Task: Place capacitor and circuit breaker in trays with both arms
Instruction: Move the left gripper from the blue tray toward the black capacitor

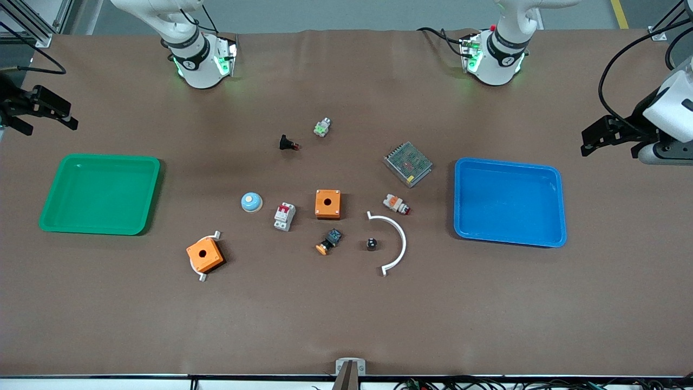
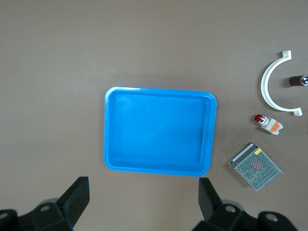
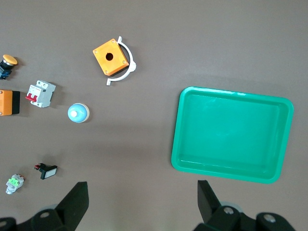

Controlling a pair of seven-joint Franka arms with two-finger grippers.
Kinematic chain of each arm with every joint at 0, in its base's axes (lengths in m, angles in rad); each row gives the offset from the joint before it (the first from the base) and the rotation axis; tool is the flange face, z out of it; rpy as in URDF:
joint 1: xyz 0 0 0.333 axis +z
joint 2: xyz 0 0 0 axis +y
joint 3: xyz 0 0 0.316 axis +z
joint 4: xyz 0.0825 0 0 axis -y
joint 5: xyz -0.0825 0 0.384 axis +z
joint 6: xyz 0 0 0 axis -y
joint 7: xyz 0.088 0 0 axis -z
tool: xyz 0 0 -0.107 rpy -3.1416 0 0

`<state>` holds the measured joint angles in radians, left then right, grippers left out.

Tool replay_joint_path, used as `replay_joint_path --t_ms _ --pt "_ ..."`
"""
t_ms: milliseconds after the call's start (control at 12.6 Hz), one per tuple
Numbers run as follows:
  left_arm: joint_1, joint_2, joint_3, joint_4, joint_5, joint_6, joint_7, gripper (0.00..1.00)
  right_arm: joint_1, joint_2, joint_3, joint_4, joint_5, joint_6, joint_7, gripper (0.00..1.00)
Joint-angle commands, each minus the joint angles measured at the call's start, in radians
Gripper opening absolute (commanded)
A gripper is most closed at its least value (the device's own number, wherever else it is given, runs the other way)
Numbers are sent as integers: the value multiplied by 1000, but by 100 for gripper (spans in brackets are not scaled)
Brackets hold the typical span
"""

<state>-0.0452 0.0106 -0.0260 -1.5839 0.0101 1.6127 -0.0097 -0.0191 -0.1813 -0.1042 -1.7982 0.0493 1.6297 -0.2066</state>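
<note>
Brown matte worktop (image 1: 346,325), grey floor strip past the arm bases. Capacitor (image 1: 371,244) stands upright mid-worktop, pale-marked top facing up, inside the curve of a white semicircular bracket (image 1: 399,238) and not touching it. Circuit breaker (image 1: 284,216) lies flat, red toggle up, long axis running roughly toward the front camera with a slight tilt. It sits between a blue dome button (image 1: 252,202) and an orange box (image 1: 328,203). Black-and-orange pushbutton (image 1: 329,241) lies between breaker and capacitor, nearer the camera. Blue tray (image 1: 557,206) at the left arm's end, green tray (image 1: 54,211) at the right arm's end. Left hand (image 2: 143,202) hangs over the worktop beside the blue tray, fingers apart, holding nothing. Right hand (image 3: 142,202) likewise beside the green tray, fingers apart.
</note>
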Motion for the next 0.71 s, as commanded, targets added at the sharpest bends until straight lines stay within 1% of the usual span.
replay_joint_path --t_ms 0,237,395,475,633 --pt "5 9 -6 16 -12 -17 -10 100 -21 11 12 19 18 -13 -14 100" --pt "10 9 -8 19 -12 -17 3 100 -21 16 12 19 18 -13 -14 100" --pt "-1 40 -8 9 -9 -25 -6 100 -19 17 14 19 18 -13 -14 100" --pt "-1 45 -11 -1 -9 -60 3 100 -21 17 12 19 20 -13 -14 100" --pt "-5 78 -12 -4 -13 -70 7 100 -21 17 14 19 18 -13 -14 100"
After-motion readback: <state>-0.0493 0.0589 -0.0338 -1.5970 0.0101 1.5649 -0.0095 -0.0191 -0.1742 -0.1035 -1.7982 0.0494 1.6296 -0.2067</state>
